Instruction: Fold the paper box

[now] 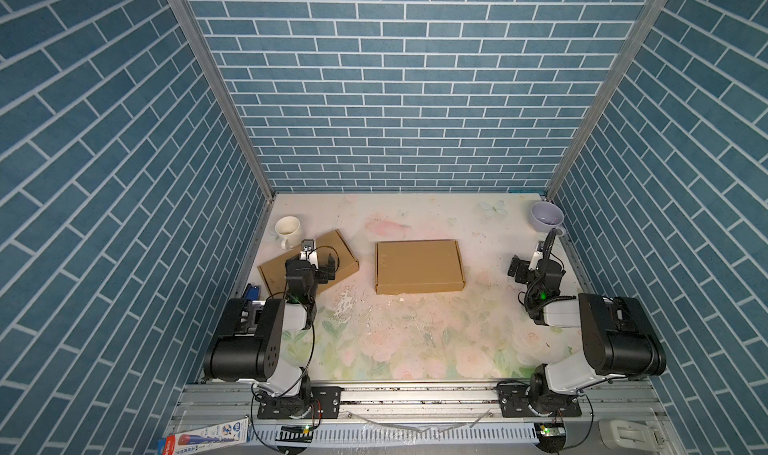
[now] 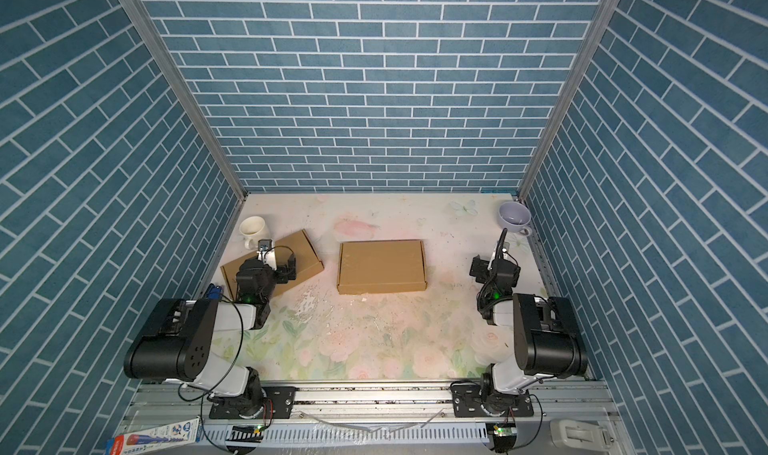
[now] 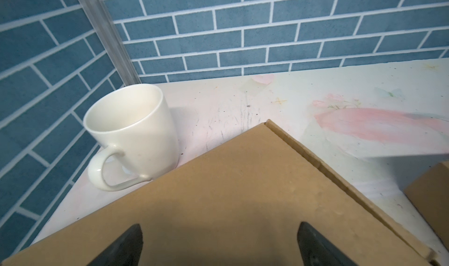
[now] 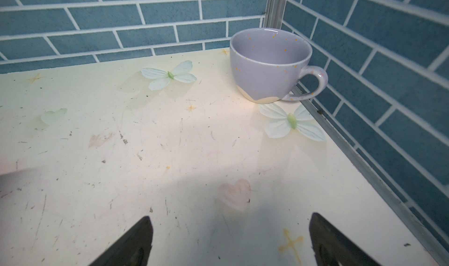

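Left gripper [image 3: 218, 230] released, hovering over angled box [image 1: 337, 250]. Right gripper [image 4: 230, 224] released above bench [image 4: 170, 143] near right wall. Centre box [image 1: 419, 266] has open room on every edge.

A scuffed, floral-printed table [image 1: 415, 340] is shown. A slanted cardboard box [image 1: 337, 252] is laid flat beneath the left gripper [image 3: 220, 230], with a white mug [image 1: 287, 229] set just beyond. A closed paper box [image 1: 419, 266] is placed between the grippers. A lavender cup [image 4: 269, 65] is stood ahead of the right gripper [image 4: 230, 226].
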### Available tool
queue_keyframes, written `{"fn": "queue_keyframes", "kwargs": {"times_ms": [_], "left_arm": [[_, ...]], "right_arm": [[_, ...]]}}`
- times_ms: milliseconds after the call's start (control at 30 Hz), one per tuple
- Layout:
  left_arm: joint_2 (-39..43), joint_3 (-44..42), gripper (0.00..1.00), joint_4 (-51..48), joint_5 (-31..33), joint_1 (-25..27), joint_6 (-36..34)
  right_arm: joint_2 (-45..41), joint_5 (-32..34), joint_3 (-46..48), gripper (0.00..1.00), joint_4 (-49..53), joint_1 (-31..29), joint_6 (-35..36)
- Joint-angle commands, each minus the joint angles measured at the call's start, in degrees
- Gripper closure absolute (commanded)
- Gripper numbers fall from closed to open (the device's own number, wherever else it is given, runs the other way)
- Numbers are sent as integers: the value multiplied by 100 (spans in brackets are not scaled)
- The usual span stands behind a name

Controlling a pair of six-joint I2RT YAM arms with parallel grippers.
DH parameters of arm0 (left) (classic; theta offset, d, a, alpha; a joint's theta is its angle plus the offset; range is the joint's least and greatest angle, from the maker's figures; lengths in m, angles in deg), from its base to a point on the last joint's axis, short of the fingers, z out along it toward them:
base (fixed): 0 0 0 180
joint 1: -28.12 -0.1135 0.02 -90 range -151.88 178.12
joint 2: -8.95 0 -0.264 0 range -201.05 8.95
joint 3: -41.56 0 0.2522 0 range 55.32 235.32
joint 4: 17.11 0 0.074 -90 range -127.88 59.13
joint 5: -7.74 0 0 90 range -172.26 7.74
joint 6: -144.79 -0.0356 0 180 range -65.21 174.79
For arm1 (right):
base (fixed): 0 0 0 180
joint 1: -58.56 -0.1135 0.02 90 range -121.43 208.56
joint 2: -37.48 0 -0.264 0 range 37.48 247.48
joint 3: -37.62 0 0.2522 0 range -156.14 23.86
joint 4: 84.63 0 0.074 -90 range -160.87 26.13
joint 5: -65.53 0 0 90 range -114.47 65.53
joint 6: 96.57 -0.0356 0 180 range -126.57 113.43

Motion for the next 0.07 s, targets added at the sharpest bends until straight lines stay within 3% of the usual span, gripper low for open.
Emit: {"fn": "queue_keyframes", "kwargs": {"times_ms": [0,33], "left_arm": [[-24,111,0,-171,93,61,-99],[-36,117,0,-149,83,58,-102]], "right_arm": [[21,5,-67,1,-76,20,79],[11,14,-63,1,-76,18,88]]}}
